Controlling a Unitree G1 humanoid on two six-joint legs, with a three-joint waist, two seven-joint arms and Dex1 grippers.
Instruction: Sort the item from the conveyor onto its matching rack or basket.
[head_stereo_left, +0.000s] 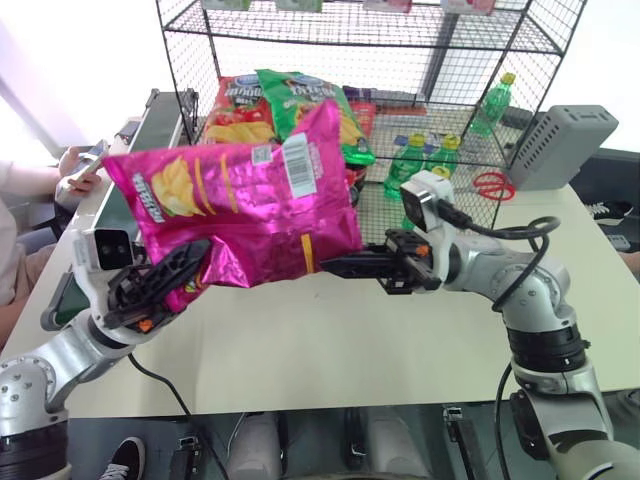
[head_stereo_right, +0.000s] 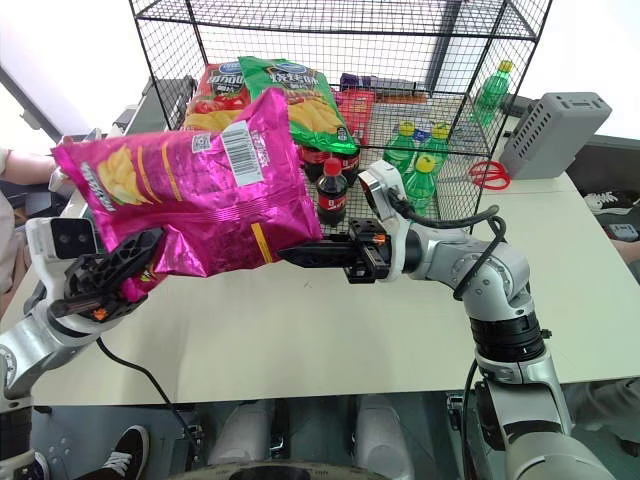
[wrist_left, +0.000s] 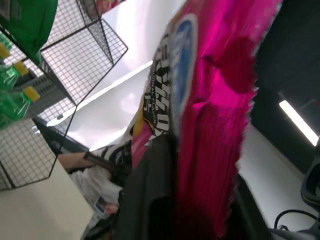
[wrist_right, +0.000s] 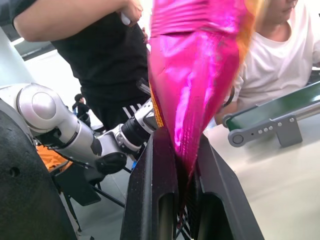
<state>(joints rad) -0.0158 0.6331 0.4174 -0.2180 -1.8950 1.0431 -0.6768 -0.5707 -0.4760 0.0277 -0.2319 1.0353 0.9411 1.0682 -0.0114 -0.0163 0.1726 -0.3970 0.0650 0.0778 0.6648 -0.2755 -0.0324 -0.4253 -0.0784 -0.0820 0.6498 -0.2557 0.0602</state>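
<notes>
black wire rack (head_stereo_left: 540, 45) behind table. pink chip bag (head_stereo_left: 235, 195) held mid-air before it. right gripper (head_stereo_left: 335, 264) pinched shut on bag's bottom seam. left gripper (head_stereo_left: 165, 283) nearly closed, bag corner between fingers. risk: thin seam slips, bag drops short of shelf.

Bright, even daylight, blown out to white at upper left of the head views behind the rack (head_stereo_left: 360, 40). Glare across the pink bag's (head_stereo_left: 240, 205) foil; close wrist views soft, blurred.
</notes>
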